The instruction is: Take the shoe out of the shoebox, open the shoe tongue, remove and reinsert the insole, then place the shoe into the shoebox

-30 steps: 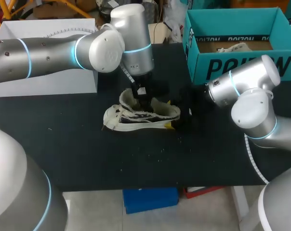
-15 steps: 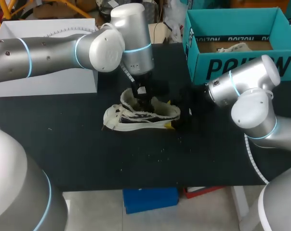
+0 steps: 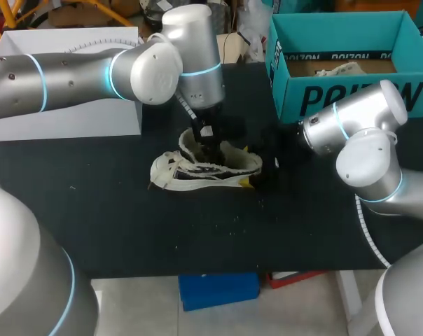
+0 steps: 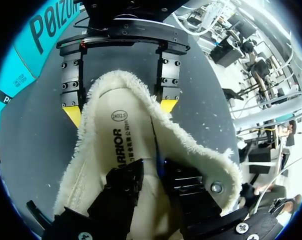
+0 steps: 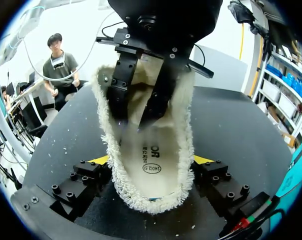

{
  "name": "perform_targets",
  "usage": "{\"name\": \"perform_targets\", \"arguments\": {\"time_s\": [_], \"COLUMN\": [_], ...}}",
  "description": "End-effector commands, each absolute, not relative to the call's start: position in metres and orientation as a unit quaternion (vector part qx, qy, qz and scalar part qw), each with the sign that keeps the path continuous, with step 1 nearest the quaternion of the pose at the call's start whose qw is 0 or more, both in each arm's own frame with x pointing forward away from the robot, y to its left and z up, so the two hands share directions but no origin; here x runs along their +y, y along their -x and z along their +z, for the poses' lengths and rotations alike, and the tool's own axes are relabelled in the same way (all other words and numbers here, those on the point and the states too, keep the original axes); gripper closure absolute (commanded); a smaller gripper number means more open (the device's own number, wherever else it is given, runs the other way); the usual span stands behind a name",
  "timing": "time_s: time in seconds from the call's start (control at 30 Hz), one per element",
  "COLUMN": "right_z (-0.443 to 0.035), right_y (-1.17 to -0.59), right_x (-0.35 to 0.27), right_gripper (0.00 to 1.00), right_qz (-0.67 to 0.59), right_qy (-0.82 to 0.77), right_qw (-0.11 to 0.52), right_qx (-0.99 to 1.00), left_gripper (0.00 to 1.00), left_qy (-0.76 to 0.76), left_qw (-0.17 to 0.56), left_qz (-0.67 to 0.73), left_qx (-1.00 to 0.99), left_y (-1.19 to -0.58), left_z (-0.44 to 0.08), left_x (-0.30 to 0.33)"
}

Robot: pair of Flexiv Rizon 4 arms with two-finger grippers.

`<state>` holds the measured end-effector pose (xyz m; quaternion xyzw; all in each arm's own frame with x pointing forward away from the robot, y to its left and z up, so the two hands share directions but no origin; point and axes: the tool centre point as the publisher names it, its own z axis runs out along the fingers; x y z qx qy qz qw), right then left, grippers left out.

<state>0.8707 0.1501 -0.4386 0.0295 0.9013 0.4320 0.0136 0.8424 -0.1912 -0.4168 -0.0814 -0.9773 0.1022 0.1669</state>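
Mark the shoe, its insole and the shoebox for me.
shoe [image 3: 232,166]: head view, on its dark side panel.
insole [image 4: 123,142]: left wrist view, on its printed surface.
shoebox [image 3: 316,98]: head view, on its teal front wall.

Silver arms [image 3: 71,77] with blue rings; black screw-studded jaws, yellow tips [image 4: 71,115]

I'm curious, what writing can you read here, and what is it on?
"POIZON": large black letters on the front of the teal cardboard shoebox, partly behind the right arm.
"ARRIOR": on the cream insole inside the fleece-lined shoe, start covered.
"240(2.5)": oval stamp on that insole.
Small characters beside that word, and fine print on the shoebox side: too small to read.
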Motion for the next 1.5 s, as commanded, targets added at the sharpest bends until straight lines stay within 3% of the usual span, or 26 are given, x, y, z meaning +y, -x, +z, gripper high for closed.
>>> {"name": "perform_targets", "arguments": {"time_s": [0.03,0.37,0.63,0.83,0.87,0.9,1.0,1.5], "right_z": [-0.44,-0.44,-0.44,-0.44,-0.44,-0.44,-0.44,-0.44], "right_y": [-0.872,-0.872,-0.872,-0.872,-0.872,-0.872,-0.872,-0.872], "right_x": [0.151,0.151,0.151,0.151,0.151,0.151,0.151,0.151], "right_gripper": [1.0,1.0,1.0,1.0,1.0,1.0,1.0,1.0], "right_qz": [0.432,0.432,0.432,0.432,0.432,0.432,0.432,0.432], "right_qy": [-0.03,-0.03,-0.03,-0.03,-0.03,-0.03,-0.03,-0.03], "right_qw": [0.014,0.014,0.014,0.014,0.014,0.014,0.014,0.014], "right_qx": [0.901,0.901,0.901,0.901,0.901,0.901,0.901,0.901], "left_gripper": [0.7,0.69,0.74,0.68,0.76,0.78,0.72,0.71], "left_qy": [0.076,0.069,0.066,0.057,0.052,0.048,0.044,0.029], "left_qw": [0.155,0.07,-0.023,-0.084,-0.098,-0.108,-0.142,-0.247], "left_qz": [0.094,0.052,-0.002,-0.028,-0.029,-0.031,-0.043,-0.018], "left_qx": [-0.981,-0.994,-0.998,-0.994,-0.993,-0.992,-0.988,-0.968], "left_y": [-0.835,-0.839,-0.839,-0.842,-0.843,-0.845,-0.85,-0.887], "left_z": [-0.424,-0.43,-0.449,-0.466,-0.468,-0.471,-0.476,-0.48], "left_x": [-0.192,-0.187,-0.18,-0.174,-0.172,-0.169,-0.163,-0.143]}}
